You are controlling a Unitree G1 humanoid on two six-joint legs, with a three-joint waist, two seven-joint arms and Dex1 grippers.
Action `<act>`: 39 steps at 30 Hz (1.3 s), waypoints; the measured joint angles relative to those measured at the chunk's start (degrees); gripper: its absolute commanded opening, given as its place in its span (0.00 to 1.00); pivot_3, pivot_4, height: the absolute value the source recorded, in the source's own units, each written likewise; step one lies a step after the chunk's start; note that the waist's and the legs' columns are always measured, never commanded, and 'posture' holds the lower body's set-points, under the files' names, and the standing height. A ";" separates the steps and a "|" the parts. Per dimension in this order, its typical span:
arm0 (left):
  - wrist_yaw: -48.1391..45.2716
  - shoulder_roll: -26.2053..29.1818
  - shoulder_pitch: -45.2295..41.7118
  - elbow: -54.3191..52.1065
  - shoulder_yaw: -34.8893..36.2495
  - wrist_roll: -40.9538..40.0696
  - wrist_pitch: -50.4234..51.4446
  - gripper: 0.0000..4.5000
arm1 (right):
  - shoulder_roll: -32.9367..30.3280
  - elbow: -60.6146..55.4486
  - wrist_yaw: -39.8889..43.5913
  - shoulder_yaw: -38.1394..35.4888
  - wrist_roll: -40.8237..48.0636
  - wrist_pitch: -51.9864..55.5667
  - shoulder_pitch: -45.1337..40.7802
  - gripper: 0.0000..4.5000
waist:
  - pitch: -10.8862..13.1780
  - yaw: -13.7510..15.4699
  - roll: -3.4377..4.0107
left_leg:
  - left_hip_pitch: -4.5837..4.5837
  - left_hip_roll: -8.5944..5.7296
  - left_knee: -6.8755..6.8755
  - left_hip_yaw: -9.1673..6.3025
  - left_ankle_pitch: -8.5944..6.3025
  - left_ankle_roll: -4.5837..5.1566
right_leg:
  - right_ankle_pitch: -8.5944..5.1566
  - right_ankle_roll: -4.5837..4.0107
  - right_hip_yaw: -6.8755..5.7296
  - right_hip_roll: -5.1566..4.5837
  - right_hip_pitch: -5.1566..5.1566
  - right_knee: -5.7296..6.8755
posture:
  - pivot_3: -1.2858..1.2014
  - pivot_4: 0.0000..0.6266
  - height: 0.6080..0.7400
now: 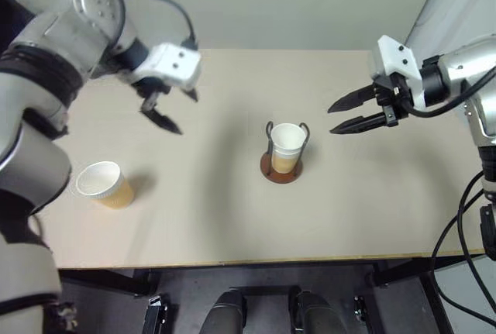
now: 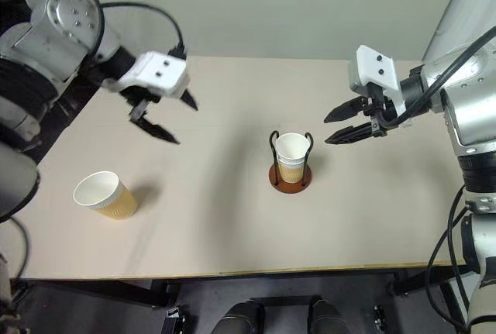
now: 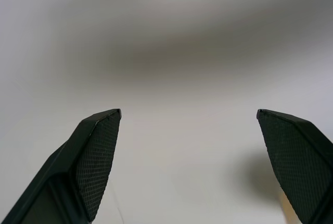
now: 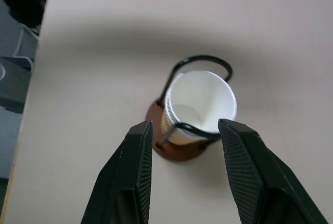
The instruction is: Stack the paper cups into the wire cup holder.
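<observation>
Pale beige and matte, the table [image 1: 232, 218] is seen from above in both eye views, filling the middle of the frame, with a thin yellowish front edge along the lower part. Behind it, across the top of the frame, a plain light grey-green wall is seen. Below the front edge, dark floor and black frame parts of the table are visible.

One wire cup holder [image 1: 280, 170] is counted, standing upright slightly right of the frame's centre. A round reddish-brown base and two dark wire loops are seen on it. Nested cups [image 1: 287, 146] stand inside it between the loops, white rim up, tan-orange lower down; more than one rim edge can be made out, but the exact number in the stack cannot be told. In the right wrist view the white inside of the top cup [image 4: 200, 102] is looked into, with a wire loop crossing in front of it.

One further paper cup [image 1: 105, 184] is counted apart from the holder, standing upright at the lower left of the frame, its white mouth facing up.

Two grippers are counted. The left gripper [image 1: 164, 111] is held above the table at the upper left, its two black fingers spread wide with nothing between them. The right gripper [image 1: 341, 115] is held at the right, pointing toward the holder, its fingers parted and empty, near the holder but not touching it.
</observation>
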 measured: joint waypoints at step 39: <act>-0.05 15.48 7.69 -5.39 -8.26 8.02 -12.15 0.99 | 4.99 4.53 2.06 1.77 -0.79 -3.69 -1.29 0.44 | -0.03 -0.81 -0.04 | 0.08 0.17 -0.33 -0.06 0.09 -0.33 | -0.08 -0.73 -0.10 0.09 -0.31 0.30 | 0.52 0.24 1.00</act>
